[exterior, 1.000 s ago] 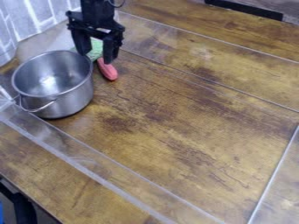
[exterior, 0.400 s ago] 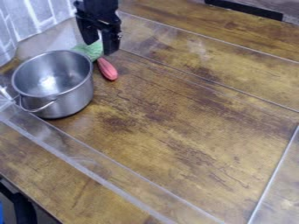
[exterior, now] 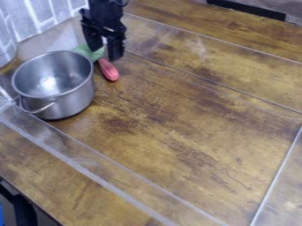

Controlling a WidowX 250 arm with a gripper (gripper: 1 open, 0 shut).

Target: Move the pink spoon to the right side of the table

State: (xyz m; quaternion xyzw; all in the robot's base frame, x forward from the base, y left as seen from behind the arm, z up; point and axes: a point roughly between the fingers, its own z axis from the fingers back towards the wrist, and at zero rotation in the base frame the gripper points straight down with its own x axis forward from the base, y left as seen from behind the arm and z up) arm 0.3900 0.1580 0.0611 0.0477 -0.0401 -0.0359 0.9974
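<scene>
Stainless steel shows nearest you on the left, a round, open-topped pot with a looped wire handle point(exterior: 53, 86), and just past its far right side lies your target, the small reddish-pink oblong plastic spoon with rounded ends point(exterior: 109, 70), flat on the left part of the table toward the back. Behind the spoon, close by it, sits a light green rounded object point(exterior: 90, 53), partly hidden by the black robot gripper point(exterior: 104, 55), which hangs low over the spoon's far end. Its fingers are spread, but you cannot tell from this view whether they touch the plastic. The step in hand looks like lining up for the grasp: centre the fingers across the spoon's narrow width, away from the green piece, and go down gently, since so slim a thing could slip or roll if pinched off-centre. Once you have it, lift straight up before travelling right, so that neither pot nor green object gets nudged. The large, worn, dark brown wooden plank table point(exterior: 189, 115) has visible grain and scuffs, with glossy clear strips across it; set the spoon down softly on its right side. Beyond, at the far left, pale, whitish folded material point(exterior: 45, 19) hangs by the table's edge.
</scene>
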